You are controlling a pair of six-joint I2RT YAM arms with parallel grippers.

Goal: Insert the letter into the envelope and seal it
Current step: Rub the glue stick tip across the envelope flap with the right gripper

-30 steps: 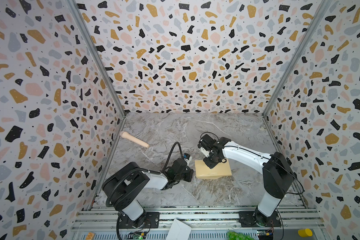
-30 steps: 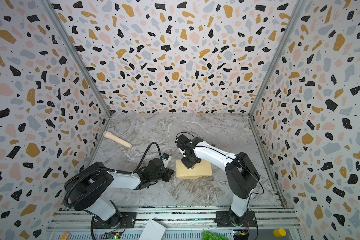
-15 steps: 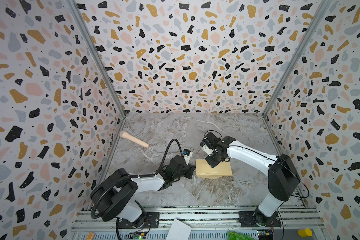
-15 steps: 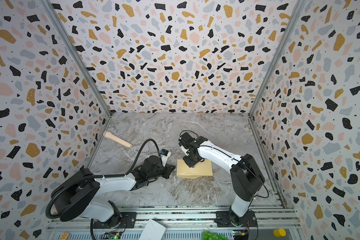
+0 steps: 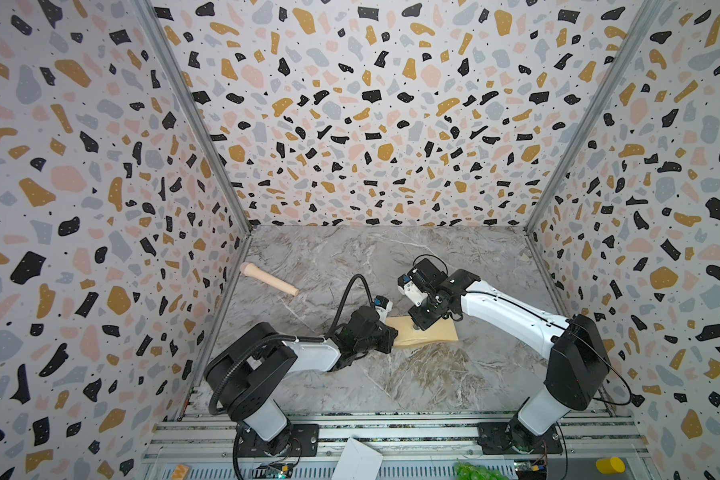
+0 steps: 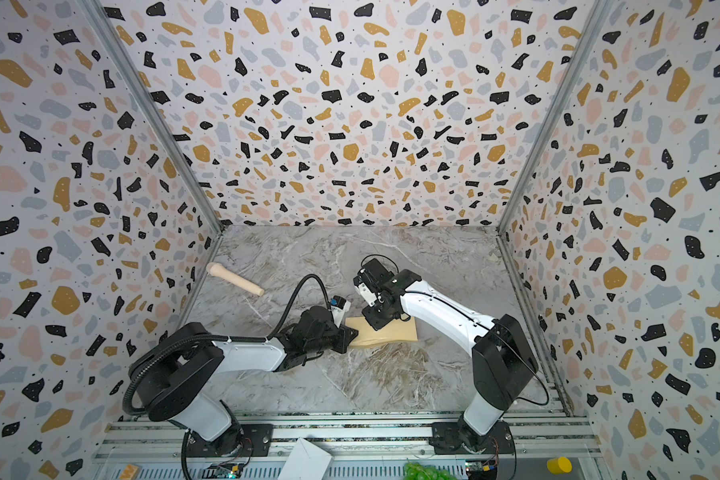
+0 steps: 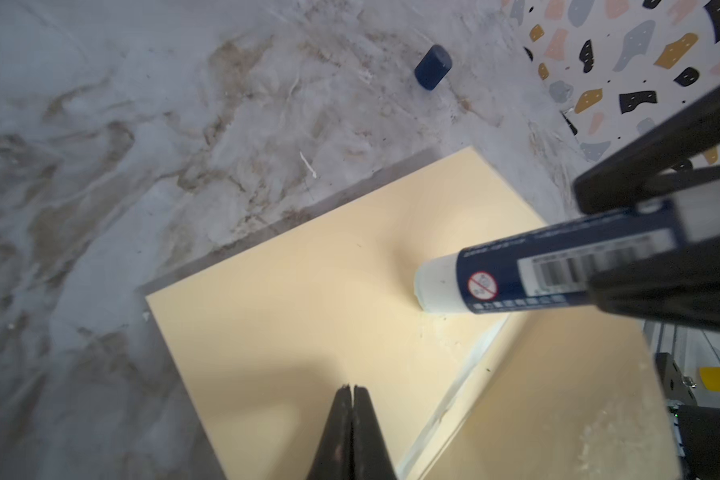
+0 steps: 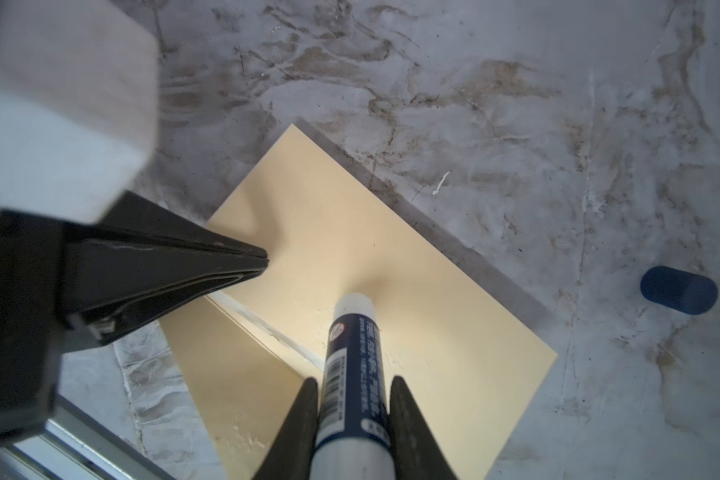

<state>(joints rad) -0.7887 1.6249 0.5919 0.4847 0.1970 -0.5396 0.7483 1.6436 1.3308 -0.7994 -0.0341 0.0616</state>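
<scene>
The tan envelope [image 5: 435, 332] [image 6: 398, 332] lies flat on the marble floor, with its flap [image 7: 558, 395] [image 8: 233, 365] folded out. A whitish streak runs along the fold. My left gripper [image 5: 393, 333] [image 6: 353, 335] [image 7: 352, 388] is shut and empty, its tips held above the envelope's [image 7: 300, 307] left part. My right gripper [image 5: 420, 322] [image 6: 373, 322] [image 8: 353, 382] is shut on a blue glue stick [image 8: 352, 349] [image 7: 516, 274]. The stick's white tip hovers above the envelope [image 8: 412, 249] near the fold. The letter is hidden from view.
A blue cap [image 7: 432, 67] [image 8: 678, 289] lies on the marble beyond the envelope. A wooden handle [image 5: 269, 280] [image 6: 235, 280] rests near the left wall. A white paper piece [image 5: 358, 459], green [image 5: 474, 471] and yellow [image 5: 609, 465] items sit by the front rail.
My left arm has stretched out and its shut gripper has moved to the right, above the envelope's left edge. The right gripper with the glue stick has risen a little.
</scene>
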